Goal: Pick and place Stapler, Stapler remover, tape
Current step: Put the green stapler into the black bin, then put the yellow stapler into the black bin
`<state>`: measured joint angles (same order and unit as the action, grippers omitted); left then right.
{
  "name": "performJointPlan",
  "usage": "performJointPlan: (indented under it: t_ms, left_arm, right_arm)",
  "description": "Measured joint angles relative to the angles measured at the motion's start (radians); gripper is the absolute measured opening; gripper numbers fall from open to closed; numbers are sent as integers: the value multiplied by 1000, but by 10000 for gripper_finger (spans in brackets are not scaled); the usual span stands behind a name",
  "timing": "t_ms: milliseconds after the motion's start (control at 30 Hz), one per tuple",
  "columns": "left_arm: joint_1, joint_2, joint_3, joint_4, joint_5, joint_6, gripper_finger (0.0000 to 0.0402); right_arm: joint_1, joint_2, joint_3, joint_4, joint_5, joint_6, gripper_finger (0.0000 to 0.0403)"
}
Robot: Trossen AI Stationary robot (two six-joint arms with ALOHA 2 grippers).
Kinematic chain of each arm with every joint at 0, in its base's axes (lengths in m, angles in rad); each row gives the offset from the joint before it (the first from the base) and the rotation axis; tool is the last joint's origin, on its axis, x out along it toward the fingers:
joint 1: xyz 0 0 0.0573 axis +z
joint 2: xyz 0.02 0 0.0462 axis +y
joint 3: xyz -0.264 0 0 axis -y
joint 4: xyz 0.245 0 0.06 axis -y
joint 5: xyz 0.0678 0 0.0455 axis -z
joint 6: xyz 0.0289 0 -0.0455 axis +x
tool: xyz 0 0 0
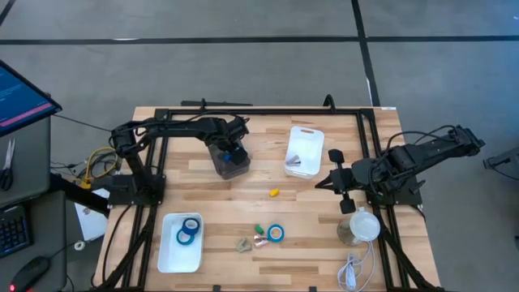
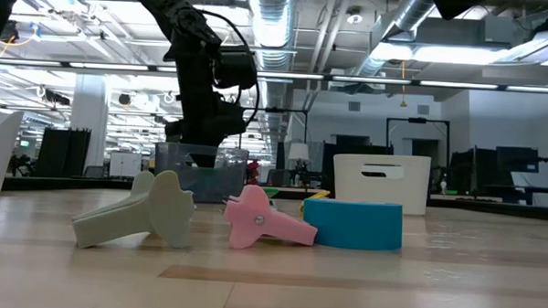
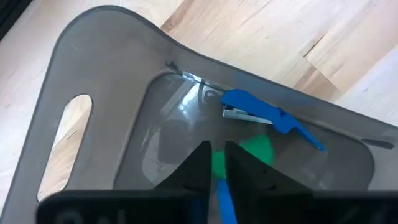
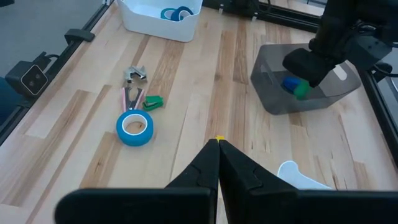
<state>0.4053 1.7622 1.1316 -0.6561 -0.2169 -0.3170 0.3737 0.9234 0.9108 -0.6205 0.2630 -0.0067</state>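
Note:
My left gripper (image 1: 233, 150) hangs over the grey see-through bin (image 1: 229, 166) at the table's far middle, fingers nearly shut on a small green-and-blue stapler (image 3: 252, 149). A blue stapler (image 3: 264, 112) lies on the bin's floor. One blue tape roll (image 1: 276, 233) lies flat near the table's front; two more (image 1: 190, 231) lie in the white tray at front left. A green (image 1: 259, 229), a pink (image 2: 263, 219) and a beige stapler remover (image 2: 135, 213) lie beside the loose roll. My right gripper (image 1: 322, 184) waits shut above the table's right side. My left gripper pinches the stapler between its two fingers from above, pointing down into the bin. A blue strip (image 3: 225, 196) shows in the narrow gap and the green part (image 3: 217, 165) sticks out past the fingertips. The fingers hide which part they are on. It hangs inside the bin's walls.
A white bin (image 1: 304, 150) with a grey thing in it stands right of the grey bin. A small yellow piece (image 1: 274, 192) lies mid-table. A round clear cup (image 1: 359, 227) and a white cable (image 1: 351, 272) sit at front right. Black frame rails edge the table.

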Motion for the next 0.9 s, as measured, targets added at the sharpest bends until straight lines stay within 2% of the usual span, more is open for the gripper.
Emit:
performJointPlan:
  t_ms: [167,267,367,533,900]
  left_arm:
    - [0,0,0,2,-1,23,74]
    - [-1,-6,0,3,-1,58,81]
    - [-15,-15,0,6,-7,95,67]
    - [-75,-64,0,32,-62,165,10]
    - [-356,-329,-11,27,-282,216,2]
  right_arm:
    - [0,0,0,4,0,0,0]
    - [0,0,0,18,0,-1,0]
    - [0,19,0,35,0,-3,0]
    - [-1,75,0,31,4,-3,0]
    - [-8,200,0,90,119,-49,0]
